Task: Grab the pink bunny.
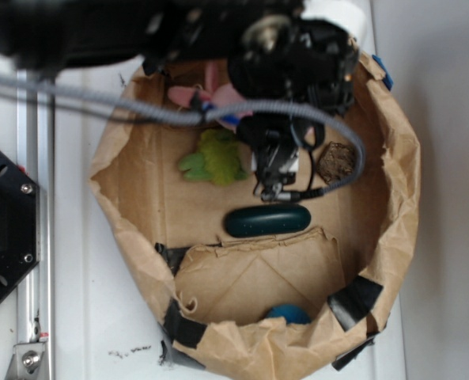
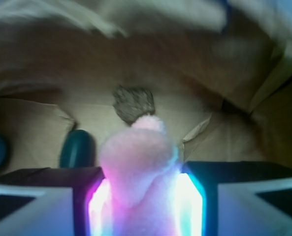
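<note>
Clearly the claw (image 2: 138,206) is closed around the pink bunny (image 2: 136,167): in the wrist view the pale plush fills the gap between the two lit fingers (image 2: 99,206), with a rounded limb or ear poking up at its top. From the exterior view the black arm reaches across the upper edge of a brown paper bag (image 1: 392,158) whose walls are rolled down, and pink plush (image 1: 210,95) shows just under the arm's wrist — near the back wall of the bag. A grey cable (image 1: 100,99) runs along the arm and loops down in front of the claw's housing.

Just below and left of that pink patch lies a lime-green plush (image 1: 214,158) on the bag's floor. A dark teal oblong case (image 1: 267,220) lies nearer the front, a brownish lump (image 1: 337,162) sits to the right, and a blue ball (image 1: 288,314) peeks from behind a folded paper flap. The bag rests on a white desk (image 1: 84,317).
</note>
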You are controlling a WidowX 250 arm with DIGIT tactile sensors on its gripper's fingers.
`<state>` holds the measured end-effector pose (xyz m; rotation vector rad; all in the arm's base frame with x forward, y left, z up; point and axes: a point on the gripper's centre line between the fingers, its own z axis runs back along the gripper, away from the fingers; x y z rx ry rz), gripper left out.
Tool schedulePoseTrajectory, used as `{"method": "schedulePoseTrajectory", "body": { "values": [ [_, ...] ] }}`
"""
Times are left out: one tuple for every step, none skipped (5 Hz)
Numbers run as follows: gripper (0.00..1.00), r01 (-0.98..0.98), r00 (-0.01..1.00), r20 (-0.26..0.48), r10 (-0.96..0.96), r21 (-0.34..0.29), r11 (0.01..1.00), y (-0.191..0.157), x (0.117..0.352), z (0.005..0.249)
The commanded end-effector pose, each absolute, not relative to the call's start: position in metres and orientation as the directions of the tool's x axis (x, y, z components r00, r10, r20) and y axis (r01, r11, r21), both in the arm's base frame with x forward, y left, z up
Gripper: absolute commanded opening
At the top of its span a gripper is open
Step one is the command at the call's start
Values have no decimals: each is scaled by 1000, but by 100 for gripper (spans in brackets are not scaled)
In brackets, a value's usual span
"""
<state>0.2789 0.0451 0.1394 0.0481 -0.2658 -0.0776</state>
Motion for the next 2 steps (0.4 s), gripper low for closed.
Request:
{"method": "schedulePoseTrajectory", "body": {
  "values": [
    [0,178,935,313,-167,-9,984,3,251,194],
    [0,155,945,297,-139,-33,987,13,259,188]
  ]
}}
